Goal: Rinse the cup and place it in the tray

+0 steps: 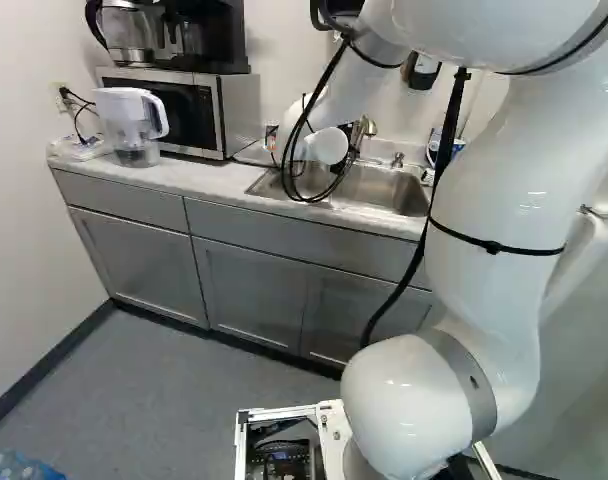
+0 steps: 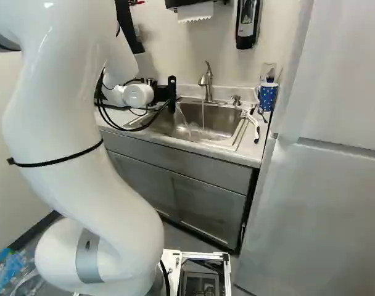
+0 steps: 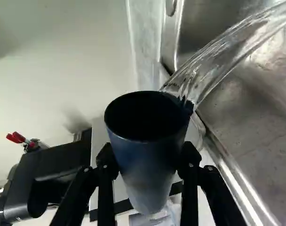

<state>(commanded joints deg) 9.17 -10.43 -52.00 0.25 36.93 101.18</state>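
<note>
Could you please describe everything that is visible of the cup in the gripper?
The cup is dark blue, smooth, round-mouthed and narrower toward its base; no handle shows. Its material is unclear, perhaps plastic. The gripper holds it from two sides, mouth partly facing the wrist camera, by the metal sink. Clear water touches its rim on the sink side. Its inside is too dark to show any water.

The white arm (image 2: pixel 58 111) reaches forward, bent, its black jaws clamped yet well apart.

Room over sink (image 2: pixel 226 119), faucet (image 2: pixel 207 81) behind
</note>
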